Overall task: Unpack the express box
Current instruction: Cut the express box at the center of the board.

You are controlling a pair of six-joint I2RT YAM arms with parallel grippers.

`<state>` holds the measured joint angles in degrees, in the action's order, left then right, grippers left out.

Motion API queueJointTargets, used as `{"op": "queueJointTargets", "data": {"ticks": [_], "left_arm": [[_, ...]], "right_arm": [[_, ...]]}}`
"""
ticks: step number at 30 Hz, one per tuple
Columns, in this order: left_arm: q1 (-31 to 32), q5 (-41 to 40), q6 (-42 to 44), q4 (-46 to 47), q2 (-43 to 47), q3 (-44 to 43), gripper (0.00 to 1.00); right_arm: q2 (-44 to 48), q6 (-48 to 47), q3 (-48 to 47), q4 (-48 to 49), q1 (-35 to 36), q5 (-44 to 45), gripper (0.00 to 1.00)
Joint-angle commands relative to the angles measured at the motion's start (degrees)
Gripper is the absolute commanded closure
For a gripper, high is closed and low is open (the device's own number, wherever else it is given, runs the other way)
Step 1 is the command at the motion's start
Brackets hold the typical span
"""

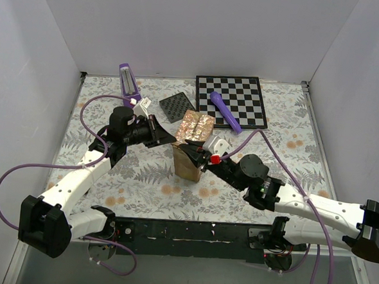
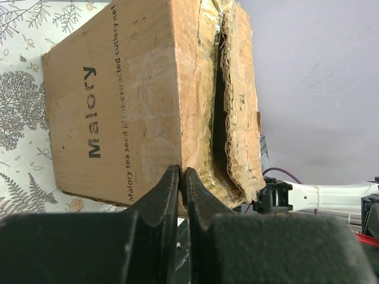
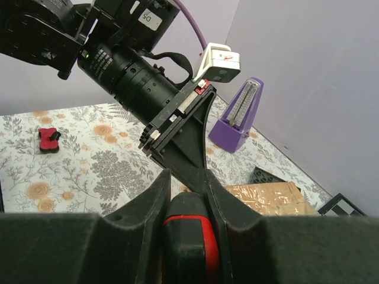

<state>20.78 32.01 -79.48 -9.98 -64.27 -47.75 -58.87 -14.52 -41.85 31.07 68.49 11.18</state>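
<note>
The left claw (image 2: 182, 173), its fingers pressed together, meets the top edge of the express box (image 2: 118, 106) from its left, the right claw (image 3: 186, 186) is clamped on a red-and-black tool (image 3: 188, 242) just over that box, which stands below them on the floral worktop (image 1: 141, 187), flaps parted, chessboard (image 1: 234, 99) behind it.

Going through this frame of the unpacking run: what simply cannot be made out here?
Inside the express box: the left wrist view shows only a dark slit between the flaps; from above, the arms crowd it.
Tip of the red-handled tool in the right gripper: right wrist view, hidden beyond the fingers.
</note>
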Motion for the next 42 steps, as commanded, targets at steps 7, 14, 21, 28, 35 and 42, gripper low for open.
{"op": "queueJointTargets", "data": {"ticks": [7, 14, 21, 28, 35, 42], "left_arm": [[-0.3, -0.7, 1.9, 0.8, 2.0, -0.9, 1.0], [-0.4, -0.1, 0.8, 2.8, 2.3, 0.4, 1.0], [-0.6, -0.6, 0.1, 2.9, 2.2, 0.1, 1.0], [-0.9, -0.8, -0.1, 3.3, 2.5, 0.7, 1.0], [-1.5, -0.8, -0.1, 3.5, 2.3, 1.4, 1.0], [-2.0, -0.8, -0.1, 3.4, 2.0, 1.6, 1.0]], "right_arm": [[2.8, -3.4, -2.3, -8.8, 0.1, 1.7, 0.99], [5.8, -4.3, -1.0, -16.8, 0.0, 1.9, 0.99], [8.2, -3.7, -0.3, -22.5, -0.2, 3.0, 0.99], [9.7, -3.7, -0.2, -26.1, -0.6, 3.1, 0.99], [10.8, -4.8, -1.4, -27.9, -0.7, 4.0, 0.99], [11.5, -5.7, -2.2, -29.6, -0.8, 4.5, 0.99]]}}
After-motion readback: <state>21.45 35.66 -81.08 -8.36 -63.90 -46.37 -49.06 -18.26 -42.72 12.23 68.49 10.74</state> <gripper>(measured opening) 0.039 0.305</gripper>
